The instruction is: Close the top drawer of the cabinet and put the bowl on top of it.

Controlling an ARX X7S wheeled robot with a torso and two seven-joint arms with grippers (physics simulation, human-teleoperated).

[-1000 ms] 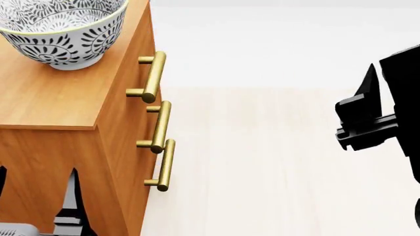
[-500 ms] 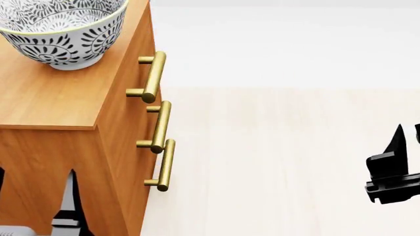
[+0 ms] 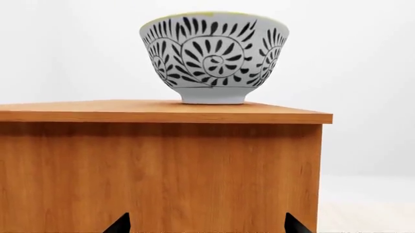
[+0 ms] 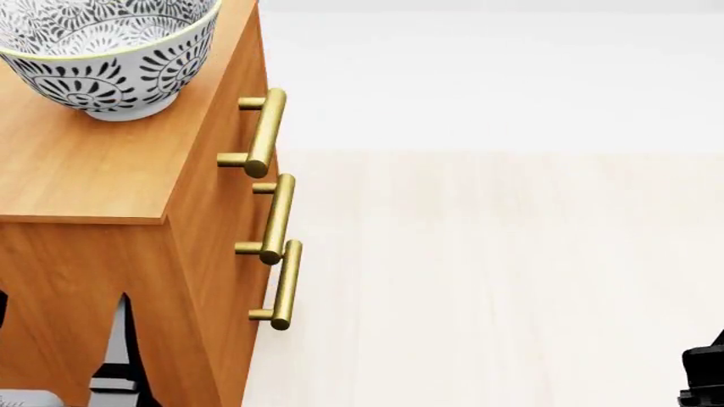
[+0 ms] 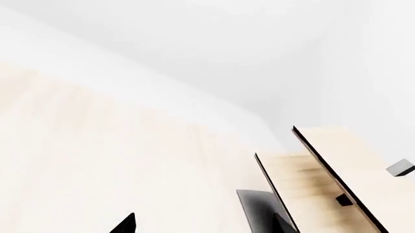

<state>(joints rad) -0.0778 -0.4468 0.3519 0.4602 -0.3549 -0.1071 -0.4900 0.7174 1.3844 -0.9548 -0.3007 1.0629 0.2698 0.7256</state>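
Note:
The bowl [image 4: 108,51], white with a dark floral pattern, stands upright on the flat top of the orange-brown cabinet [image 4: 91,170]. The top drawer [image 4: 232,127] sits flush with the two fronts below it, and its brass bar handle [image 4: 264,133] lines up with theirs. In the left wrist view the bowl [image 3: 214,56] rests above the cabinet's side panel [image 3: 162,170]. My left gripper [image 3: 207,228] faces that panel, open and holding nothing. One of its fingers [image 4: 128,339] shows low beside the cabinet. My right gripper [image 5: 204,225] is open over the floor, far from the cabinet.
Pale wood floor [image 4: 487,271] stretches in front of the drawers. A black piece of my right arm [image 4: 707,381] shows at the bottom right corner. The right wrist view shows a pale wood shelf [image 5: 337,170] with a black base [image 5: 259,208] by the white wall.
My right gripper has dropped from mid-height at the right edge to the bottom right corner of the head view. The bowl, the cabinet and my left gripper have stayed put.

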